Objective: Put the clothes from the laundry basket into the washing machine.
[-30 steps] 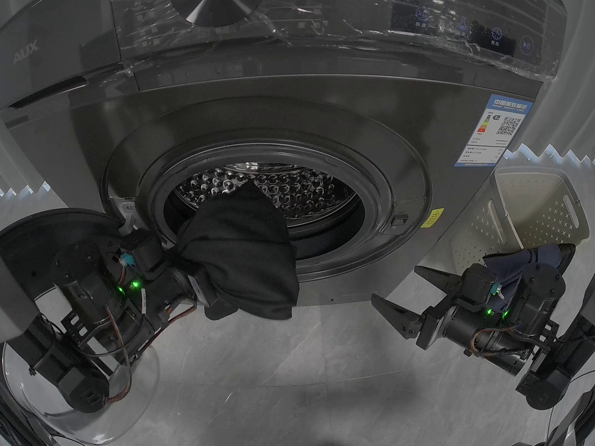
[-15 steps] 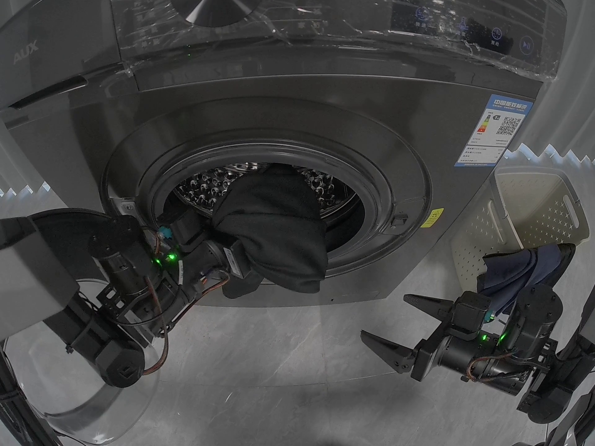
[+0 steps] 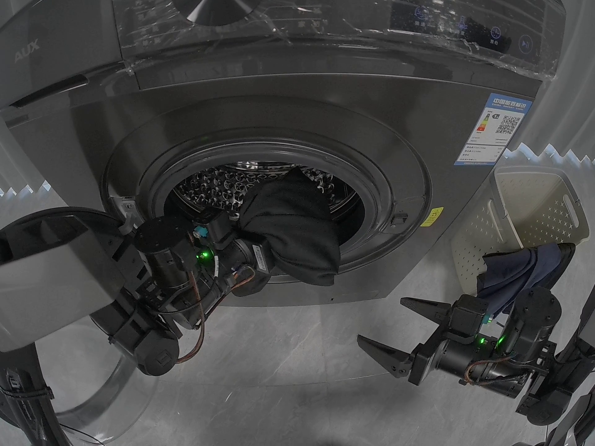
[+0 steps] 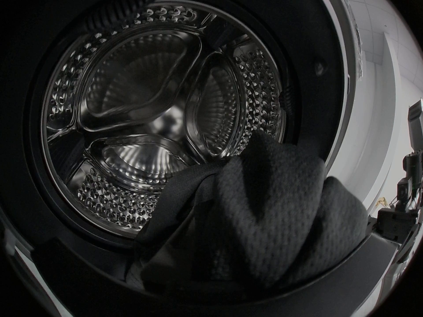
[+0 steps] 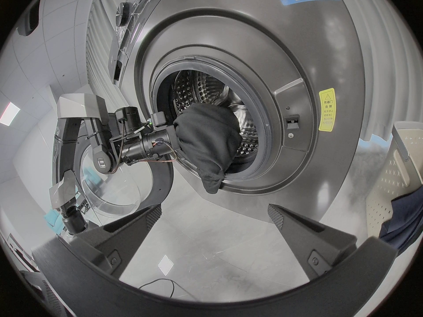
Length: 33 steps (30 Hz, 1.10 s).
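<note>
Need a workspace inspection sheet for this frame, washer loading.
Surface: grey tiled floor.
Job's things: black knit garment partly inside grey washing machine's drum mouth; dark blue garment draped over white perforated laundry basket's rim.
Clutter: nothing seen.
Grippers: left gripper holding the black garment; right gripper open, empty, above floor.
Cables: brown cable looped behind left gripper; thin cable on floor.
Surroundings: open glass door at left; pale curtains.

The drum (image 4: 132, 111) is gleaming as polished, dimpled metal; the black garment (image 4: 273, 208) is showing matt, coarse-knit cloth; the washing machine (image 3: 384, 113) is shining smooth; the laundry basket (image 3: 539, 209) is looking like matt plastic.
</note>
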### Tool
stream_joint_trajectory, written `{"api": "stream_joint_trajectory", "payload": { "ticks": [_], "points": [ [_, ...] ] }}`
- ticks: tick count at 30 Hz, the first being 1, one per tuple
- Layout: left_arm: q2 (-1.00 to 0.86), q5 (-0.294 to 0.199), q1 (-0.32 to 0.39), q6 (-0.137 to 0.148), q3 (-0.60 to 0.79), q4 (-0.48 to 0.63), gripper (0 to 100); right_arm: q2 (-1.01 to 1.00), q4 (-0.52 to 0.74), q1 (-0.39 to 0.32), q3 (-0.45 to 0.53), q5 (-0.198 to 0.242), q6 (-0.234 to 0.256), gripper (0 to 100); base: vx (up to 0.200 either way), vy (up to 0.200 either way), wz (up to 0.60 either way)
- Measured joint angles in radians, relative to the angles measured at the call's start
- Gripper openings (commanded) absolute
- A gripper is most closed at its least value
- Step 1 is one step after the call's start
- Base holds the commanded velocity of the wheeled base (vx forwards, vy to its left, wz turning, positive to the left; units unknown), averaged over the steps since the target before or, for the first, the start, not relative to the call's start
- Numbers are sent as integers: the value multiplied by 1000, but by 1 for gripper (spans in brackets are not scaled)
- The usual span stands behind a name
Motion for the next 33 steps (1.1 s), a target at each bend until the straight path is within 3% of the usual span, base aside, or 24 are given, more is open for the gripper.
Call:
{"api": "stream_joint_trajectory", "payload": {
  "ticks": [9,21,28,33],
  "points": [
    [81,1,-3,-5,-122,39,0,4,0,9,1,0,0,100,0,0,0],
    [179,4,33,-36,-409,238,0,12,0,10,2,2,1,100,0,0,0],
    [260,44,64,-44,-612,302,0,13,0,9,2,2,1,100,0,0,0],
    [312,79,80,-80,-723,345,0,13,0,10,2,2,1,100,0,0,0]
  ]
}}
